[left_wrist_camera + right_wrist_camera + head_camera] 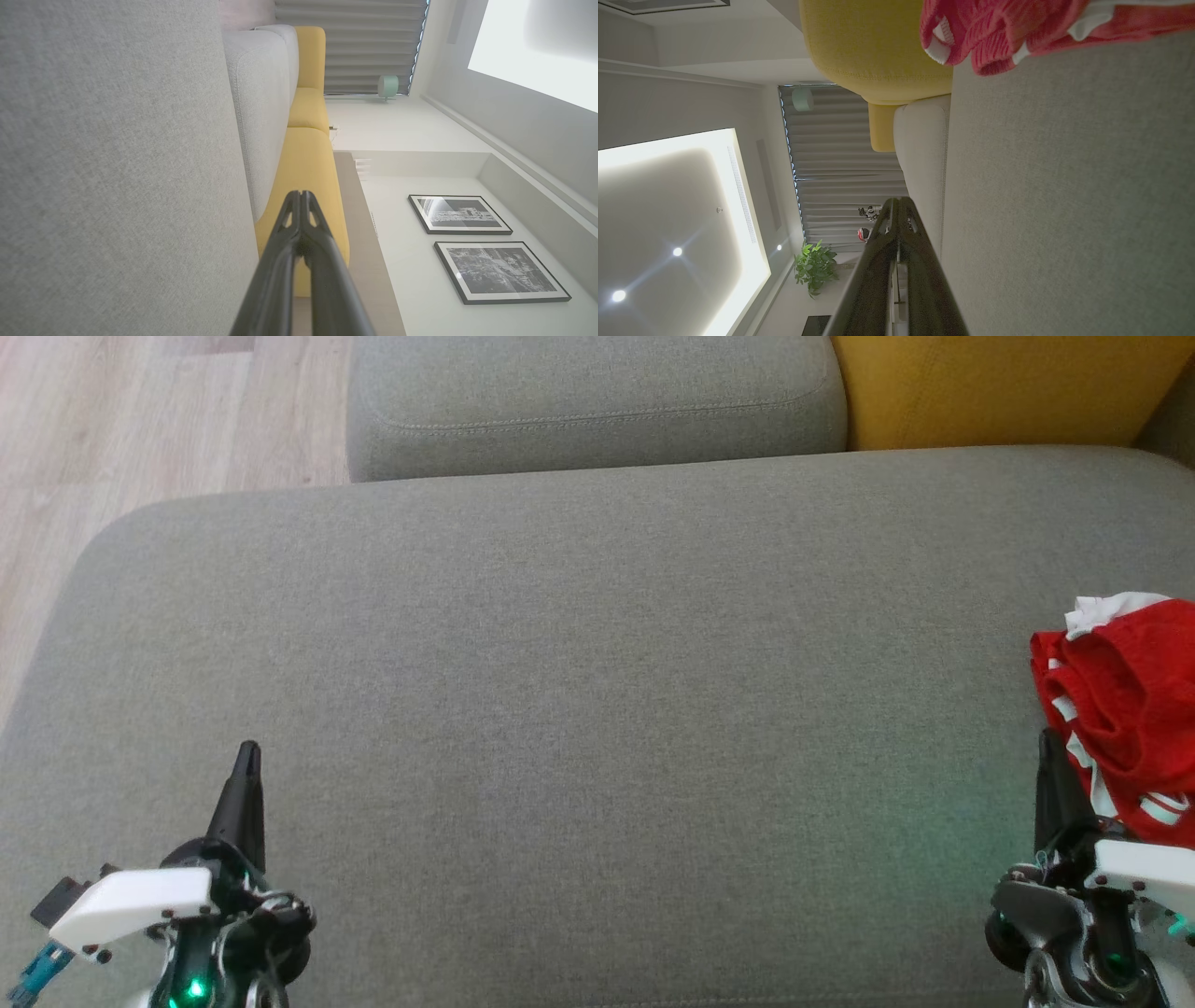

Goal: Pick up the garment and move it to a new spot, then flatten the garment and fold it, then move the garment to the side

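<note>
A crumpled red garment (1130, 709) with white trim lies at the right edge of the grey sofa seat (597, 728). In the right wrist view the garment (999, 32) shows at the top, ahead of the fingers. My right gripper (1047, 739) sits at the lower right, just left of the garment's near edge, fingers pressed together and empty (899, 201). My left gripper (247, 749) rests at the lower left, far from the garment, also shut with nothing held (299, 193).
A grey back cushion (597, 401) and a yellow cushion (1008, 383) stand behind the seat. Wooden floor (140, 420) lies off the seat's left edge. The wide seat between the grippers is bare fabric.
</note>
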Tool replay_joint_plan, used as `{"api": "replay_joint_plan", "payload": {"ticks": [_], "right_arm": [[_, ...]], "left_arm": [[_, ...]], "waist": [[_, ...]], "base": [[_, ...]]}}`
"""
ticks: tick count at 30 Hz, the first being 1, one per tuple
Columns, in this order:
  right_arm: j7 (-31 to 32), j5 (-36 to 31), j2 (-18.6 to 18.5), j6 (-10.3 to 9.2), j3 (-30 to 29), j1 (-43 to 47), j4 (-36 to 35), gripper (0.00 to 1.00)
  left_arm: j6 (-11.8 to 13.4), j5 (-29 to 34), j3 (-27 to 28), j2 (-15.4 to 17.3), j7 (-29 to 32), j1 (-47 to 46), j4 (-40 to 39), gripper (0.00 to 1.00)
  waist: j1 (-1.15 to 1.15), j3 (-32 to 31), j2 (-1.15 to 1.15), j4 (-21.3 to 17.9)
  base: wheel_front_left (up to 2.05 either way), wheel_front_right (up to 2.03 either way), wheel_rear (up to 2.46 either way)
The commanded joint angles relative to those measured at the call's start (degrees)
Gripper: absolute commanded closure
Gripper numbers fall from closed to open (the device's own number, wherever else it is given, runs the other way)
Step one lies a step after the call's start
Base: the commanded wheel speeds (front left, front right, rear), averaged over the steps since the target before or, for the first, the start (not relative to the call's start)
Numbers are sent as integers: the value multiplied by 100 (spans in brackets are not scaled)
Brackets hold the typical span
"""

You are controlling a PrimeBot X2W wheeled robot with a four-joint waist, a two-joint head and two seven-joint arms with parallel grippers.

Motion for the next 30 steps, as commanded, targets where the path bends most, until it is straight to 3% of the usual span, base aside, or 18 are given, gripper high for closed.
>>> {"api": "replay_joint_plan", "payload": {"ticks": [1,30], "right_arm": [[39,-6,-57,-4,95,-307,-176,100],[71,-39,-29,-4,55,-310,-173,100]], "left_arm": [[-41,16,231,46,40,-304,-153,100],[-41,53,275,15,76,-307,-151,100]], "waist": [[0,0,0,0],[0,0,0,0]], "base": [[0,0,0],[0,0,0]]}}
